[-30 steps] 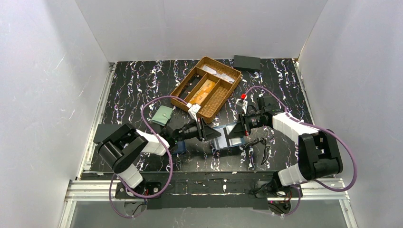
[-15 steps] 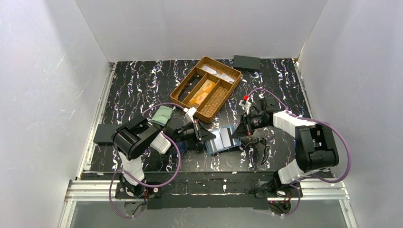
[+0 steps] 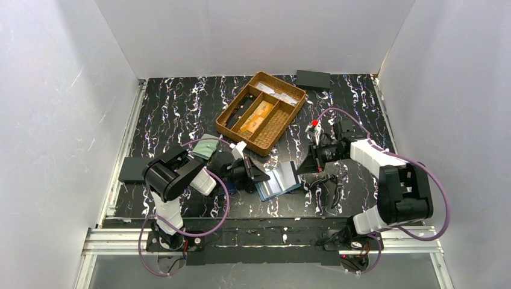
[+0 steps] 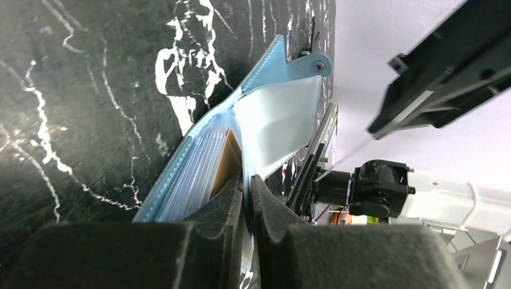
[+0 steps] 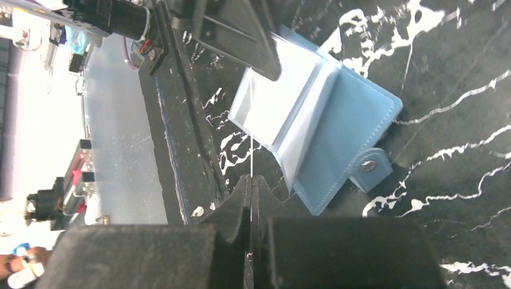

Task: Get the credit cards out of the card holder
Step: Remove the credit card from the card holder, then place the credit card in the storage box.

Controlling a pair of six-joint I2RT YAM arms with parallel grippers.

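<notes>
The light blue card holder [image 3: 276,184] lies open on the table between my grippers. My left gripper [image 3: 255,175] is shut on its pale inner panel [image 4: 274,120]. An orange-gold credit card [image 4: 231,158] sits in the pocket beside the left gripper [image 4: 247,179]. My right gripper [image 3: 302,165] is just right of the holder. In the right wrist view it [image 5: 250,178] is shut on a thin card [image 5: 250,155] seen edge-on, its colour hidden. The holder [image 5: 343,114] with its snap tab lies beyond it.
A wicker basket [image 3: 290,120] with compartments stands behind, with orange cards [image 3: 255,117] in it. A pale green wallet [image 3: 206,147] lies left of the left gripper. A black box [image 3: 313,79] is at the back right. A black plate [image 3: 129,170] lies at the left edge.
The holder has slid forward and left with my left gripper. My right gripper has drawn back to the right, out of the holder, with the thin card in its jaws.
</notes>
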